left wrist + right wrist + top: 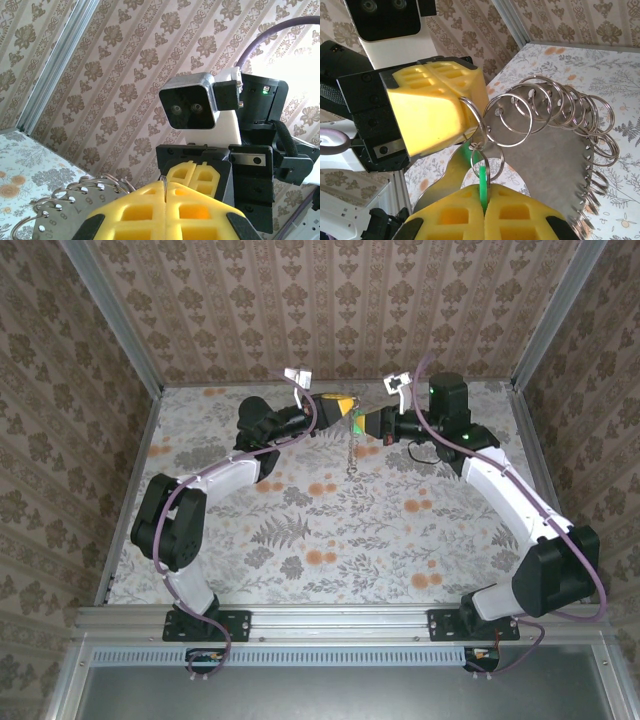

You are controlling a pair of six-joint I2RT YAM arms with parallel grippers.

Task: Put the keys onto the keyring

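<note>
Right pincer (484,212) of mine is pressed together on the key (482,176). Its green sliver stands straight up out of the seam between my pads (520,220), gripped low so the top is free to feed. Directly ahead, tip to tip and almost touching, my left pincer (165,200) is likewise closed up. It seems to nip the wire of one split ring (476,114), steadying it as a target. That ring belongs to the keyring (545,167), a flat grey metal band that hangs down between my two pincers, edged with a fan of silver rings. Both pincers hold the work raised, I judge so the band hangs free of the table (300,540) and the rings don't tangle. A small ring (500,165) sits around the key just beyond my pads; whether the key is already threaded through it I cannot tell.
</note>
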